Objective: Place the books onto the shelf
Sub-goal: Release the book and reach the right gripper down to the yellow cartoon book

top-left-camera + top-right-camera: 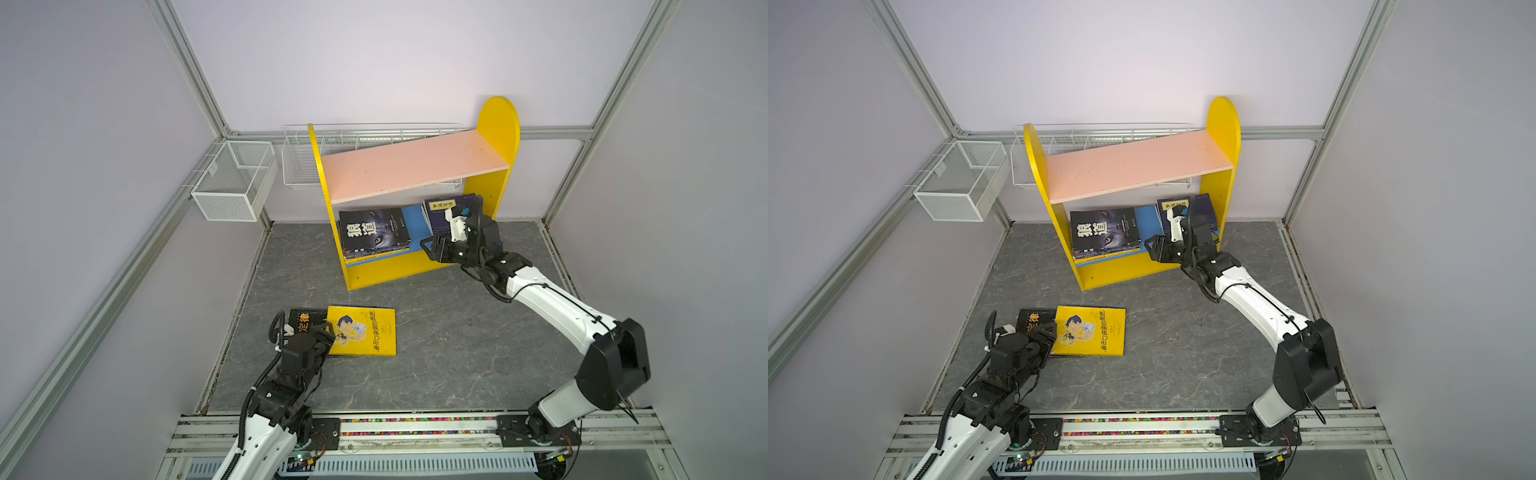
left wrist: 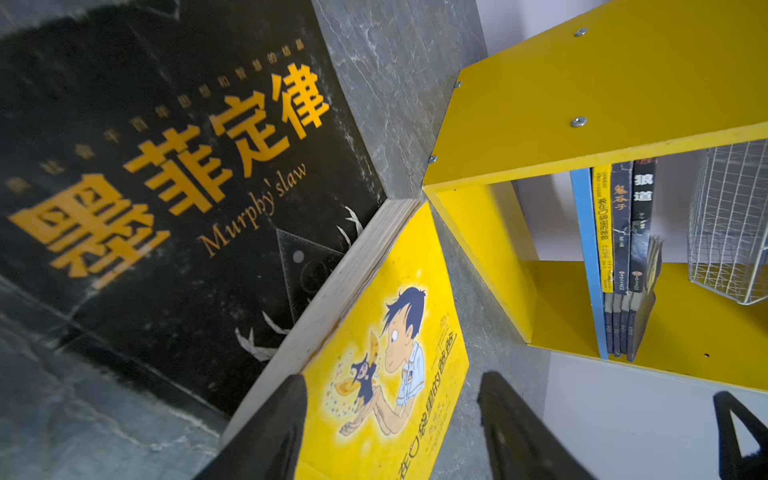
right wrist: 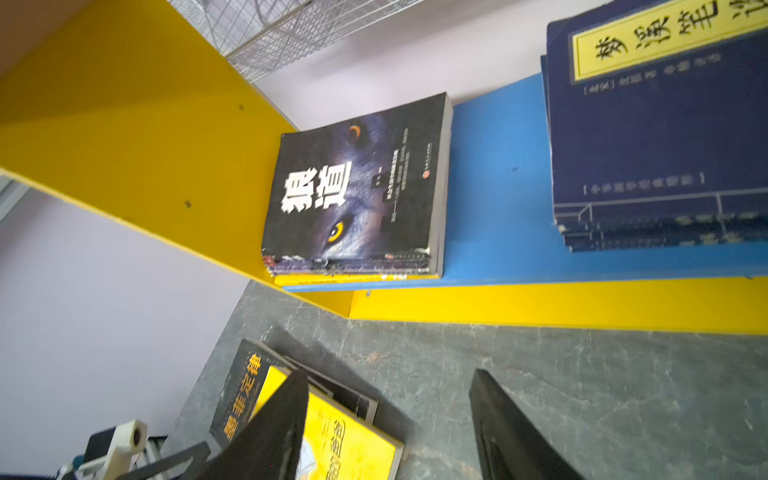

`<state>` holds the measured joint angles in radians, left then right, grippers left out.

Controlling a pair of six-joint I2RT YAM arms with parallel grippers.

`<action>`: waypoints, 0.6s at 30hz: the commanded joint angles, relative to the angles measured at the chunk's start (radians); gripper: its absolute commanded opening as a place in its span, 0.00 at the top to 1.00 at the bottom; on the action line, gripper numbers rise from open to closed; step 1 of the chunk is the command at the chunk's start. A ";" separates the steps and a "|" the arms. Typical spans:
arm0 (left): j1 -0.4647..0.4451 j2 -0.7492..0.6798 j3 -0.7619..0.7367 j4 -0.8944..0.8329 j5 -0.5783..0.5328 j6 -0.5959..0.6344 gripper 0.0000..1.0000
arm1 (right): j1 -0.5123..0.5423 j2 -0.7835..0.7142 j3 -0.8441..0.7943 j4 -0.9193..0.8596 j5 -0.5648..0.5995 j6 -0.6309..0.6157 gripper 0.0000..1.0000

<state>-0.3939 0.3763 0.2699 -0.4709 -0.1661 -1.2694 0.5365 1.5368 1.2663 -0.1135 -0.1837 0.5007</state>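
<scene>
Yellow book (image 1: 365,332): we see it on the surface (image 1: 436,353), lower centre, overlapping the black book (image 1: 305,320).
Left tool (image 1: 324,332): spread wide over its cover, gripping nothing.
Right tool (image 3: 390,395): parted, empty, before the shelf (image 1: 498,124).
Blue board (image 1: 413,226): wolf-cover stack (image 1: 372,230), navy stack (image 1: 440,212).

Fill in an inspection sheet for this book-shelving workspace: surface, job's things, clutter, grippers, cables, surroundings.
Surface: grey marbled tabletop, with books lying near the left arm.
Job's things: shelf standing; pink upper board bare; blue lower board holds a wolf-cover stack and a navy stack; yellow cartoon book overlaps a black book on the tabletop.
Clutter: nothing seen.
Grippers: left gripper open over the yellow cartoon book's edge; right gripper open, empty, in front of the blue lower board.
Cables: left wrist cable looped; right arm cable looped.
Surroundings: lilac walls, aluminium frame, mesh basket, long wire basket.
</scene>
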 commanded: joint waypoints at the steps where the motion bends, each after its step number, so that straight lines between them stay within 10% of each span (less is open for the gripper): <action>1: -0.001 -0.003 0.054 -0.079 -0.063 0.053 0.33 | 0.071 0.041 -0.115 -0.068 -0.094 -0.025 0.35; 18: 0.113 0.283 0.070 -0.010 0.092 0.296 0.33 | 0.205 0.512 0.071 -0.421 -0.603 -0.222 0.36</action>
<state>-0.2874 0.6445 0.3298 -0.5186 -0.1005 -1.0431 0.7261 2.0178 1.2972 -0.4728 -0.6785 0.3313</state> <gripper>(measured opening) 0.675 0.639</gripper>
